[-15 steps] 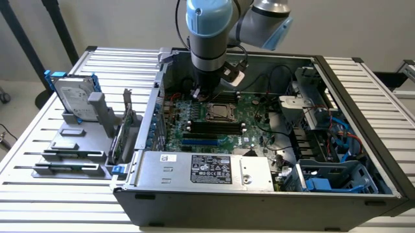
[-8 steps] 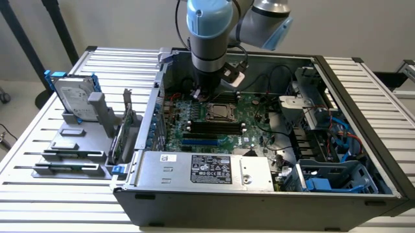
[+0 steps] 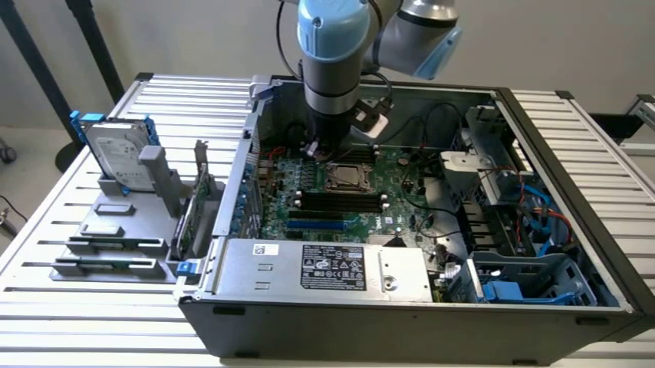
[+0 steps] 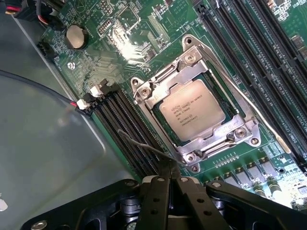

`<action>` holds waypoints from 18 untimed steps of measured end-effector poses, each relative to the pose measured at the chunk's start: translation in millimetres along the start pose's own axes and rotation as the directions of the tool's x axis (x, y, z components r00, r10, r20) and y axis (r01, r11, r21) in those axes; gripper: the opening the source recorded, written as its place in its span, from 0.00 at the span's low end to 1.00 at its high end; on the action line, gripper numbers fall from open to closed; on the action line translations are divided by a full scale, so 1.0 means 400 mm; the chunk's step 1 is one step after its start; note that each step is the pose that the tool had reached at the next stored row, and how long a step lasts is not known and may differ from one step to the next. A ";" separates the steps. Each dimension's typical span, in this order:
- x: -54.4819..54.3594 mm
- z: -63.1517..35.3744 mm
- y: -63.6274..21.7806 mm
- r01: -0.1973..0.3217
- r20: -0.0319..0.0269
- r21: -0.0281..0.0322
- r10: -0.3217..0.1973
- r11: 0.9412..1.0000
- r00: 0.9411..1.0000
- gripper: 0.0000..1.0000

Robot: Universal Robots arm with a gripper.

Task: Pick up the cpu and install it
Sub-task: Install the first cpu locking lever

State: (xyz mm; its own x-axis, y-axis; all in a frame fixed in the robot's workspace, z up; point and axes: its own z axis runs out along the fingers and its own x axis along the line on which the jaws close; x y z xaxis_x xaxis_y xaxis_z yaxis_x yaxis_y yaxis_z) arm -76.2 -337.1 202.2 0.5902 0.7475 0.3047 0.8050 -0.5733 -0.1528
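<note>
CPU (image 4: 192, 109): silvery square chip, seated flat in the metal-framed socket (image 4: 242, 132) of the green board (image 4: 129, 33), memory slots (image 4: 127, 132) alongside. Claw (image 4: 168, 179): black fingers pressed together, holding nothing, hovering just off the socket's corner. In the exterior view, the arm (image 3: 330, 69) reaches down into the open computer case (image 3: 409, 326); hard drive (image 3: 118, 157) stands at 9 o'clock on the slatted surface (image 3: 41, 230).

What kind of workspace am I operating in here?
Likely a computer assembly or repair bench: an opened PC case on a slatted metal table, the cpu seated in its motherboard socket, and a hard drive on a parts holder.
</note>
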 end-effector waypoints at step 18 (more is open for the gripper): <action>0.009 0.014 0.014 0.000 0.006 -0.004 0.000 1.000 1.000 0.11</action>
State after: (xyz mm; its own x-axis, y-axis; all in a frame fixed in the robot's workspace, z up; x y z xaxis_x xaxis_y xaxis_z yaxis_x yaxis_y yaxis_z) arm -69.2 -335.7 197.2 0.5903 0.7496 0.2993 0.8049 -0.5745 -0.1487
